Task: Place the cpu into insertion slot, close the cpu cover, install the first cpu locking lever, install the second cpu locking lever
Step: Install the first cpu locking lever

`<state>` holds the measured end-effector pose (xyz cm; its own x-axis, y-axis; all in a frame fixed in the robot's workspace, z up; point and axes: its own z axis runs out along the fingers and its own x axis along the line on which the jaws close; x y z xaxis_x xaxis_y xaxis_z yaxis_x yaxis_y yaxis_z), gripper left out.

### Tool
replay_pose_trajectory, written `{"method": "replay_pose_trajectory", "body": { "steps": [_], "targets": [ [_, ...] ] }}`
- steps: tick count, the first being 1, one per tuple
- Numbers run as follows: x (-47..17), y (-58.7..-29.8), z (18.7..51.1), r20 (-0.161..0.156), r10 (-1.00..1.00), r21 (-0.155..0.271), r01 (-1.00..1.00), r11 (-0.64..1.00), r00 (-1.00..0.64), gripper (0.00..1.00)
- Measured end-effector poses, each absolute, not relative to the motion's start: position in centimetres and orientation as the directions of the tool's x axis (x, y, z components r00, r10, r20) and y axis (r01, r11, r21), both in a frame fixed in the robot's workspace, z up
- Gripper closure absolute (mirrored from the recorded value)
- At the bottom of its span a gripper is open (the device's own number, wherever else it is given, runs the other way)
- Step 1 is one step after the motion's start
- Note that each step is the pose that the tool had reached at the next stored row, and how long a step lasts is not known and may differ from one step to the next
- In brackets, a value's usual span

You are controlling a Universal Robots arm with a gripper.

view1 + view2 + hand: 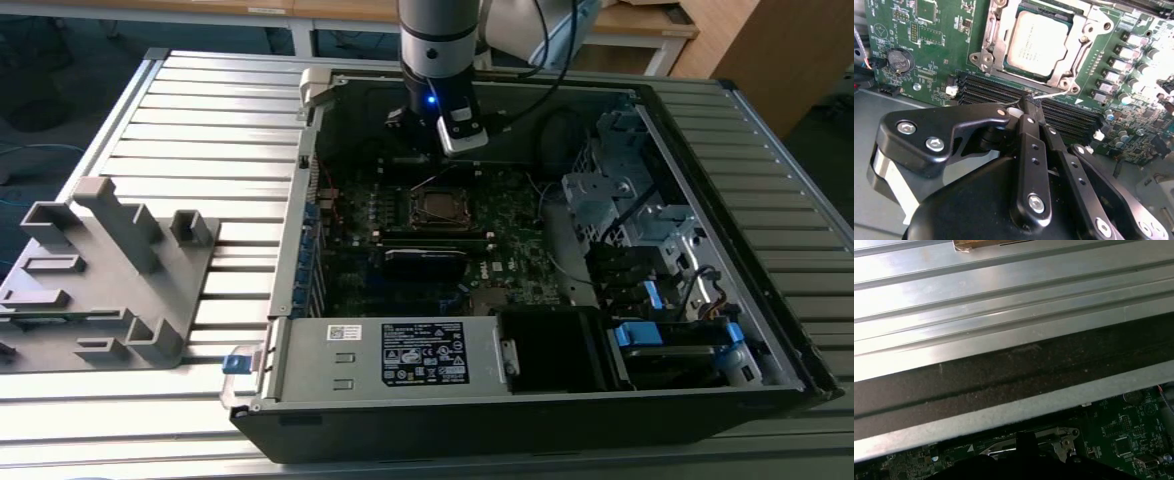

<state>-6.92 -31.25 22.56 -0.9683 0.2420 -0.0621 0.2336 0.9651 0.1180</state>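
The cpu (1039, 42) lies flat in the insertion slot (441, 207) on the green board, its grey metal top facing up. The silver cpu cover (1068, 76) is folded down around it. My gripper (1029, 102) sits just beside the socket's edge, over the long black memory slots. Its black fingers (1026, 145) are shut together. A thin silver locking lever (1056, 93) runs from the fingertips along the cover's edge, and the tips seem to touch it. In the exterior view the arm (434, 60) hangs into the open case behind the socket.
Long black memory slots (979, 87) and a coin battery (898, 60) lie near the gripper. The case's dark wall (1004, 375) stands close behind. A power supply (400, 355) and drive cage (641, 220) fill the case's other sides. A grey fixture (107, 280) rests on the slatted table.
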Motion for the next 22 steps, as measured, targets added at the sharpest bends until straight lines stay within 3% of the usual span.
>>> {"method": "replay_pose_trajectory", "body": {
  "steps": [22],
  "targets": [
    [-6.91, -31.25, 22.22, -0.065, 0.249, 0.136, 0.239, 0.961, -0.966, 0.89]
  ]
}}
